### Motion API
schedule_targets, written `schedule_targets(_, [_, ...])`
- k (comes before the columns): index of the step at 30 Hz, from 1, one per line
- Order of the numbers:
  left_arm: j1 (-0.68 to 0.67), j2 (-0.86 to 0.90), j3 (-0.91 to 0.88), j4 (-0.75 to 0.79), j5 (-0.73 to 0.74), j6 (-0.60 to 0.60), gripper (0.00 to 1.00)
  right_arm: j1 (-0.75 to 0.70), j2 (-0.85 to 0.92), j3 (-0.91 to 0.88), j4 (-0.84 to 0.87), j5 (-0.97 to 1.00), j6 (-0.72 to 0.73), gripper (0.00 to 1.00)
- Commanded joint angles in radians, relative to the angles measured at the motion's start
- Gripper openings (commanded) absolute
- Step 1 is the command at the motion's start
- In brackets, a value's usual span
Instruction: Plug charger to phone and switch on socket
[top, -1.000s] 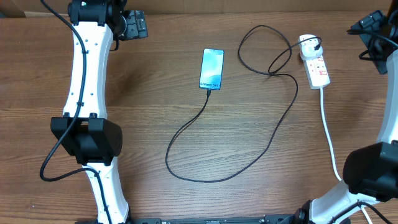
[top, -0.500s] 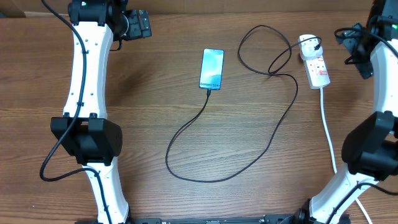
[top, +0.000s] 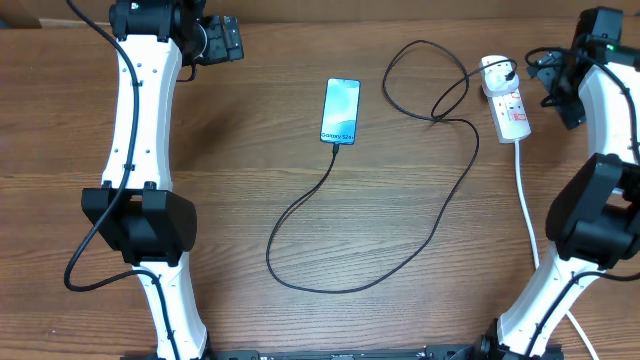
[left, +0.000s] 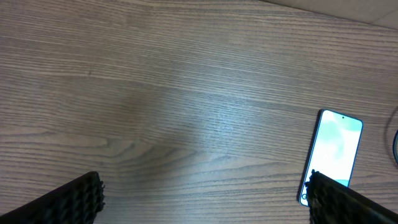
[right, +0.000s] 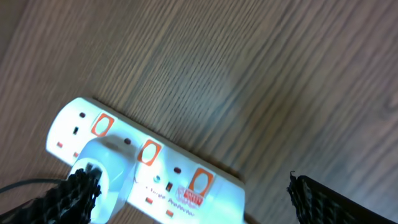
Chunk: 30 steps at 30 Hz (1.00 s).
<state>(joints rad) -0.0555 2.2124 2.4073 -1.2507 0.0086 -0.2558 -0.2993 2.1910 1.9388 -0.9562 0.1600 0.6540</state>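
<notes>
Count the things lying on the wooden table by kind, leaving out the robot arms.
Slim smartphone with lit blue-white screen: 1
Long thin black charger cable with white adapter: 1
White oblong power strip with red switch marks: 1
Total: 3

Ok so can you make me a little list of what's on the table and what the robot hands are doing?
phone: flat on the wooden table, screen lit
charger cable: black, loops from the phone's lower edge to the white adapter
power strip: white, adapter plugged into its far end; switch on or off, cannot tell
left gripper: open, empty, over bare table
right gripper: open, empty, over the power strip
</notes>
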Motion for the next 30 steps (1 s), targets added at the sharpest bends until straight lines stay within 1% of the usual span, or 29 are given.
schedule_targets(1, [-0.005,0.008,-0.002,-0.002,0.011,-0.013,1.0,0.003,0.04,-0.005,0.013,-0.004,0.004,1.0])
schedule_targets(16, [-0.005,0.008,-0.002,-0.002,0.011,-0.013,1.0,0.005,0.127,-0.008,0.032,-0.035,0.004,1.0])
schedule_targets(30, [-0.005,0.008,-0.002,-0.002,0.011,-0.014,1.0,0.005,0.13,-0.009,0.058,-0.057,0.005,1.0])
